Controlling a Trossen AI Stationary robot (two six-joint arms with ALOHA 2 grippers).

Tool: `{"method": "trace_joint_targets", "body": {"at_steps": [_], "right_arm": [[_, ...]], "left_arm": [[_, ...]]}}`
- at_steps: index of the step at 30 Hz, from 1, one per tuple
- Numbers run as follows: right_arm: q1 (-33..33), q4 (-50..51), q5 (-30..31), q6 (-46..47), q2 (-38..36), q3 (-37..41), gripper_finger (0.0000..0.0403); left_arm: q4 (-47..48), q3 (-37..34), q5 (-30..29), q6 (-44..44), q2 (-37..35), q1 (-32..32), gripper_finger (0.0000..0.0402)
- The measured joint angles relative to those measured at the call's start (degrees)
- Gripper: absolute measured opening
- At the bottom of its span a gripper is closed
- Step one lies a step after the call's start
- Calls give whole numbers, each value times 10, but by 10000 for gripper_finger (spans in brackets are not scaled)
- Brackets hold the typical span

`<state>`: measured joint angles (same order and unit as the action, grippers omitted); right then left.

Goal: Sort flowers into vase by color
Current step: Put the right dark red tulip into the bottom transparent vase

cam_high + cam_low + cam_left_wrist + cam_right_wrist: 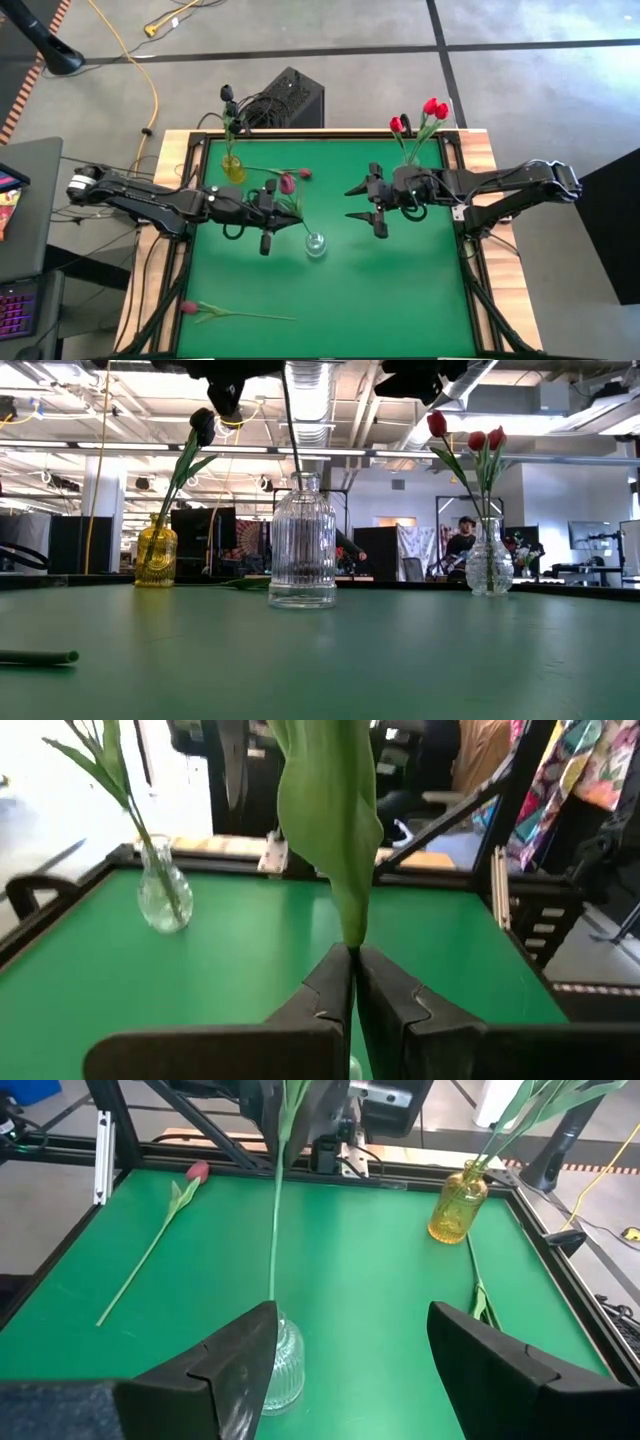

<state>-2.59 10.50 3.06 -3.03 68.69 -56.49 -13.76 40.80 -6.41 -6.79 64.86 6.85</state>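
Observation:
My left gripper (275,205) is shut on a pinkish tulip (288,183) above the clear ribbed vase (302,545) at mid-table. The tulip's stem (275,1230) runs down into that vase's mouth. My right gripper (352,203) hangs open just right of this vase, touching nothing. At the far left stands a yellow vase (232,168) with dark tulips (228,95) in it. A clear vase (410,155) at the far right holds red tulips (430,108). One pinkish tulip (300,172) lies beside the yellow vase, another (190,308) at the near left. My left gripper pinches the tulip's green leaf and stem (345,910) between its two shut fingers (325,985). The fingers come roughly level from the table's left, across the stem. The tulip stands steeply, head up, and its lower stem end (272,1305) is inside the ribbed vase's mouth.
A raised black frame (470,250) borders the green mat. A black box (290,95) and cables sit beyond the far edge. Open mat lies at the near right. A person (463,540) shows in the room far behind.

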Motion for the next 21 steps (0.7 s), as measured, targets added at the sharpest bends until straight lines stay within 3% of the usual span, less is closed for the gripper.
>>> {"method": "trace_joint_targets", "body": {"at_steps": [7, 15, 21], "right_arm": [[0, 0, -1, 0, 0, 0, 286], [0, 0, -1, 6, 0, 0, 286], [0, 0, -1, 6, 0, 0, 286]], "left_arm": [[2, 0, 47, -4, 31, 0, 14], [25, 0, 64, 5, 44, 0, 94], [142, 25, 70, 0, 20, 0, 145]]}}
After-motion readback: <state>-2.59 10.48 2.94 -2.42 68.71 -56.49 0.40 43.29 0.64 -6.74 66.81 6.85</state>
